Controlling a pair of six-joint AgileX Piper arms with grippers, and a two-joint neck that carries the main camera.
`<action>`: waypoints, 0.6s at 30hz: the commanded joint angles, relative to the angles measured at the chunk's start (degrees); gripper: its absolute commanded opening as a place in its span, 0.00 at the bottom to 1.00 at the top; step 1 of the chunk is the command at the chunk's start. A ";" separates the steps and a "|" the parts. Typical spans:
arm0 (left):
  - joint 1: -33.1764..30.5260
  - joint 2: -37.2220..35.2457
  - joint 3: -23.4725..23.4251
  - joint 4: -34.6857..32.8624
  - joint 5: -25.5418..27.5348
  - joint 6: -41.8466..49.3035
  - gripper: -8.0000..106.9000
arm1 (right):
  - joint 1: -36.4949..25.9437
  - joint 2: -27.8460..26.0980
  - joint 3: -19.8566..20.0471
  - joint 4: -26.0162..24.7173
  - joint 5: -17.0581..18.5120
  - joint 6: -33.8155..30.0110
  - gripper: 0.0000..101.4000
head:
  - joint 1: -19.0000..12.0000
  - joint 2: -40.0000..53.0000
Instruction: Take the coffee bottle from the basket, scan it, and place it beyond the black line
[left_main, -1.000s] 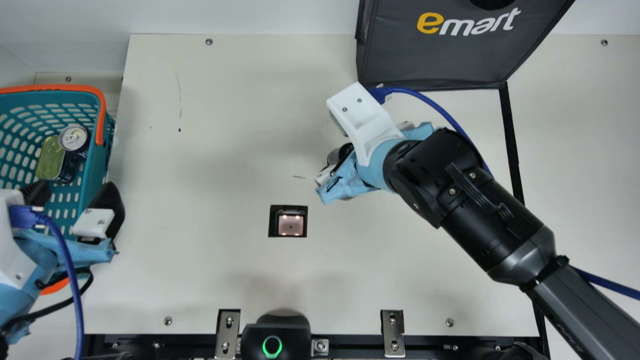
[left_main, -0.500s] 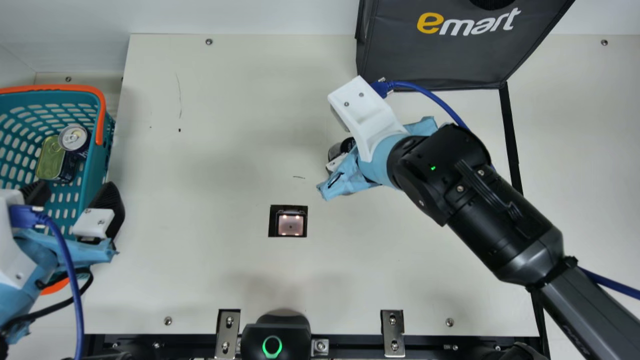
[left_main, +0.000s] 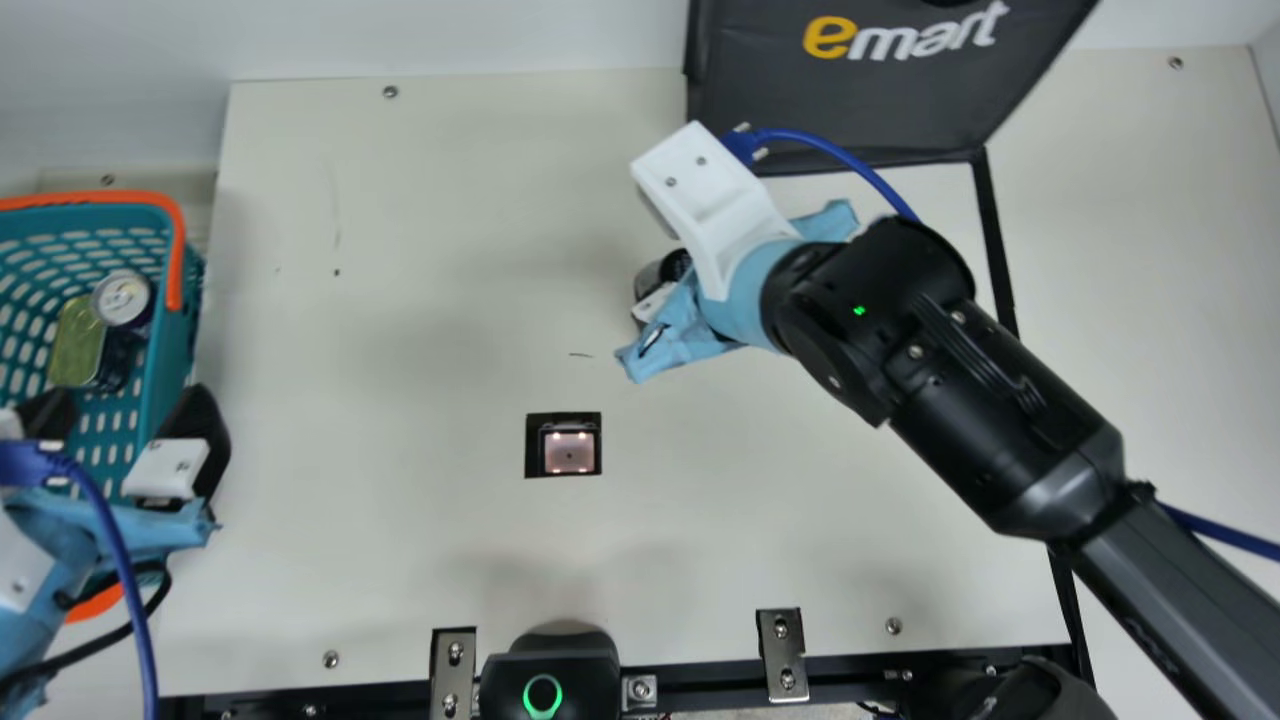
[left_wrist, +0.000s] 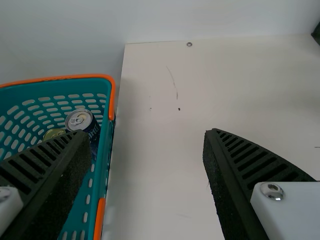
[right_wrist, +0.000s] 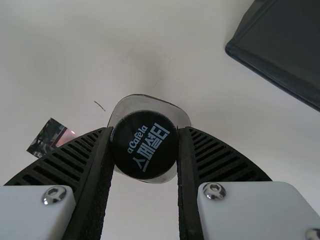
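In the main view my right gripper (left_main: 665, 290) is over the middle of the table, up and right of the scanner window (left_main: 569, 453), with the coffee bottle (left_main: 650, 284) partly hidden under it. The right wrist view has the bottle's black cap (right_wrist: 144, 145) pinched between both ribbed pads of my right gripper (right_wrist: 145, 150). My left gripper (left_main: 125, 425) stands open at the basket (left_main: 160, 385), one finger over it and one outside its right wall. The left wrist view shows my left gripper (left_wrist: 147, 160) with nothing between its fingers.
Two cans, one round (left_main: 123, 298) and one gold-topped (left_main: 77, 340), sit in the basket. A dark bag (left_main: 850, 90) stands at the back right, where the black line (left_main: 992, 240) runs forward from it. Metal brackets (left_main: 782, 655) line the front edge.
The camera has turned slightly. Against the table, my right gripper has risen slightly and closed on the bottle. My left arm has kept still.
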 joint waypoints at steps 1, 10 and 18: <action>0.00 0.00 0.00 0.00 0.00 0.00 0.85 | 0.09 -0.03 -0.11 -0.11 0.05 -0.06 0.00 | -1.48 -5.15; 0.00 0.00 0.00 0.00 0.00 0.00 0.85 | 0.35 -0.16 -0.22 -0.30 0.24 -0.03 0.00 | -1.48 -14.46; 0.00 0.00 0.00 0.00 0.00 0.00 0.85 | -0.27 0.00 -0.95 -0.14 0.71 -0.30 0.00 | -1.48 -14.46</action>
